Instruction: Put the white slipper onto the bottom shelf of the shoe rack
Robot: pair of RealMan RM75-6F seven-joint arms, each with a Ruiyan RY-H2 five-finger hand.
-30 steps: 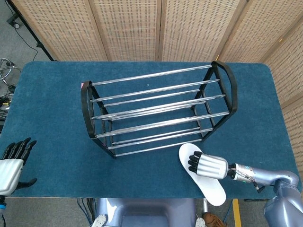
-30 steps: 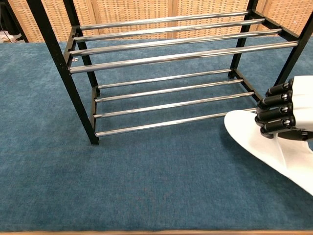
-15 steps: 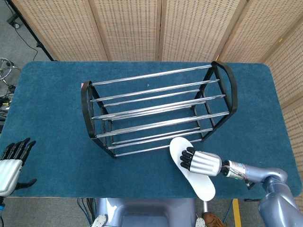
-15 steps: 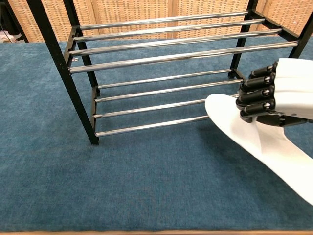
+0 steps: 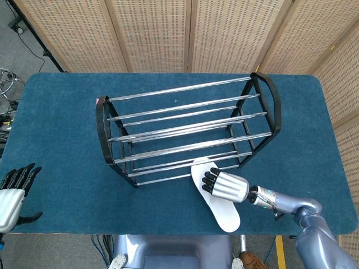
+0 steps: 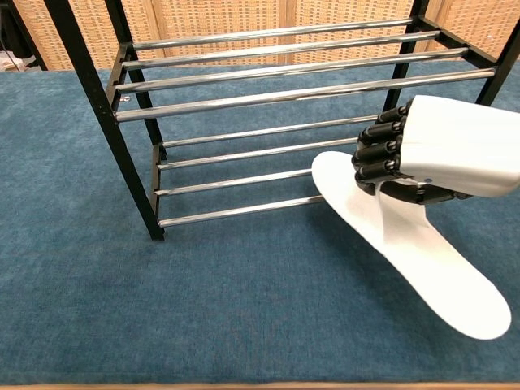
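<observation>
Trouble could come if my right hand (image 6: 422,158), holding the white slipper (image 6: 398,236), bumps its toe on the front bar of the shoe rack (image 5: 185,131) and drops it.

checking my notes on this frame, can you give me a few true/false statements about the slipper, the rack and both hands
1. The right hand grips the white slipper. True.
2. The slipper lies fully on the bottom shelf of the shoe rack. False: only its toe reaches the front rail; the rest sticks out toward the table's near edge.
3. The left hand holds the rack's end frame. False: it sits at the table's near left corner, holding nothing, away from the rack.
4. The rack stands upright on the blue table. True.
5. A second shoe sits on the top shelf. False: both shelves show only bare rails.
</observation>
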